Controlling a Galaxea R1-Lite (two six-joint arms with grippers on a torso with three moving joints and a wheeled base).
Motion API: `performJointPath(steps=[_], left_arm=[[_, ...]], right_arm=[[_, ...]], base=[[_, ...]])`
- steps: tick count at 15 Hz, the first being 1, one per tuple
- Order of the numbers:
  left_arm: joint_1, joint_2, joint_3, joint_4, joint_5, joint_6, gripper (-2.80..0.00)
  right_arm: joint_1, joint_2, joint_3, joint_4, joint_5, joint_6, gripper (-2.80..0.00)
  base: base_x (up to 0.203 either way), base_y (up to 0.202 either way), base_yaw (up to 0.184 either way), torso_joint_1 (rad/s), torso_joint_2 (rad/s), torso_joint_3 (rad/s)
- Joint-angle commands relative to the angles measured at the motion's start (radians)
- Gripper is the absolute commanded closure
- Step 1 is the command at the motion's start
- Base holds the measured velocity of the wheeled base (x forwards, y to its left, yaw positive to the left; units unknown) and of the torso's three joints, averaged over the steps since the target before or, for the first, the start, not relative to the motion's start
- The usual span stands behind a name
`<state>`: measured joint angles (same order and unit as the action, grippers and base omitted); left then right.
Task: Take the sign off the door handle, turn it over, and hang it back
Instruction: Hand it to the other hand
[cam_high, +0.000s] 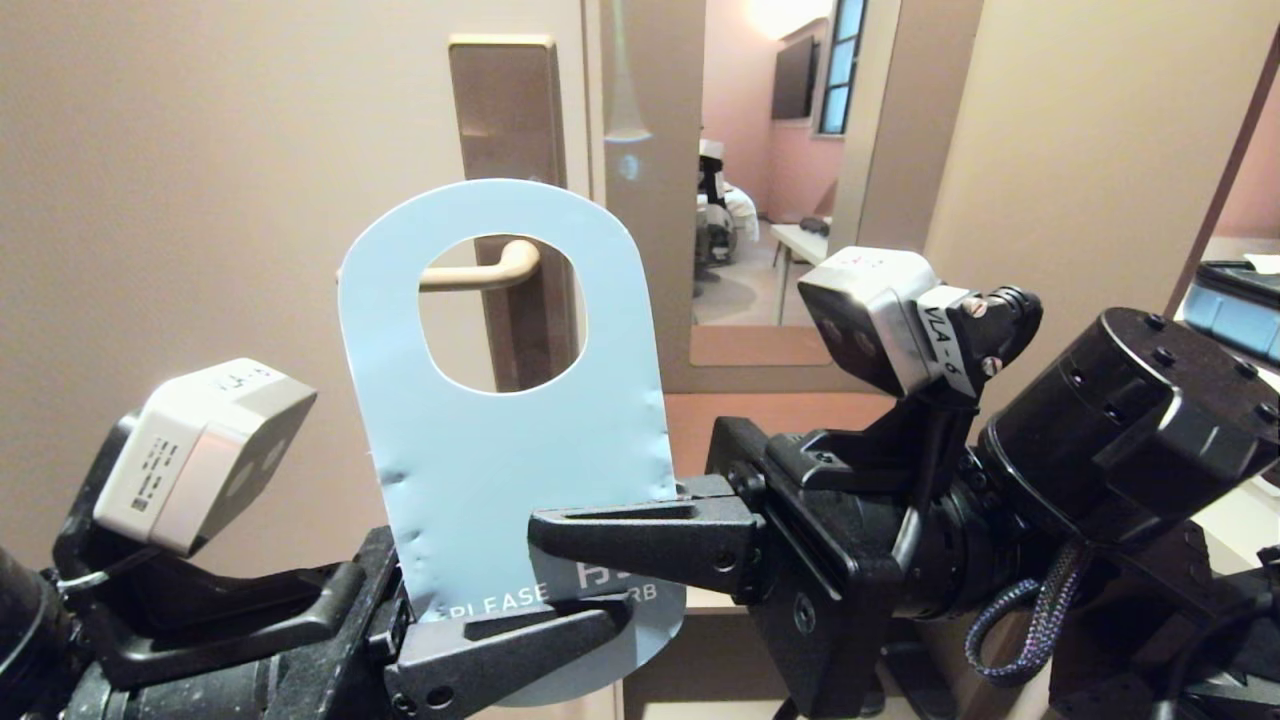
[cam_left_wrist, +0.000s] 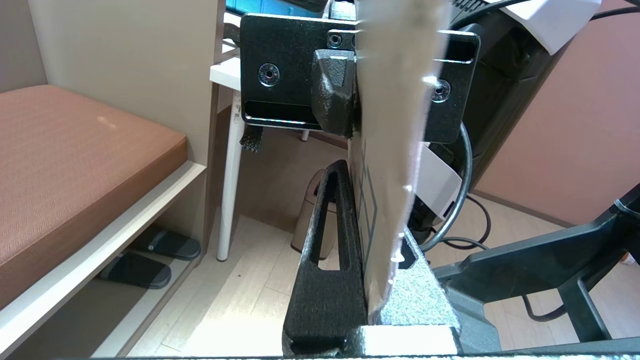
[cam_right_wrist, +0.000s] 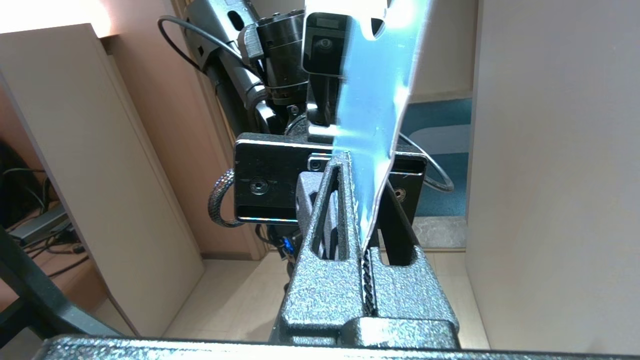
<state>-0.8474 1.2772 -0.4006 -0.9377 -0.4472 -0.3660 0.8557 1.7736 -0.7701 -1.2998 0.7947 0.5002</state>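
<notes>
I have the light blue, round-holed card sign (cam_high: 500, 440) off the cream lever door handle (cam_high: 480, 272), held before it. Left gripper (cam_high: 520, 640) and right gripper (cam_high: 640, 535) both pinch its lower end. It's thin, light, already dimpled; I'd grip near edges, gently.

Blk textured fingers (cam_high: 640, 540), silver wrist cams (cam_high: 200, 455), braided cable (cam_high: 1020, 620).
</notes>
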Motion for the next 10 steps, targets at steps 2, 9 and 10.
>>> performJointPath(steps=[2,9,10], left_arm=[[-0.001,-0.001,0.0,-0.006,-0.004,-0.002,0.0],[-0.006,-0.001,0.005,-0.006,-0.018,-0.002,0.0],[-0.006,-0.001,0.005,-0.006,-0.019,-0.002,0.0]], right_arm=[[0.0,0.0,0.002,-0.007,0.005,0.0,0.0],[0.0,-0.003,0.006,-0.007,0.002,-0.01,-2.8],[0.0,-0.006,0.011,-0.007,0.002,-0.009,-2.8]], base=[[0.0,0.0,0.0,0.0,0.0,0.0],[0.0,0.0,0.0,0.0,0.0,0.0],[0.0,0.0,0.0,0.0,0.0,0.0]])
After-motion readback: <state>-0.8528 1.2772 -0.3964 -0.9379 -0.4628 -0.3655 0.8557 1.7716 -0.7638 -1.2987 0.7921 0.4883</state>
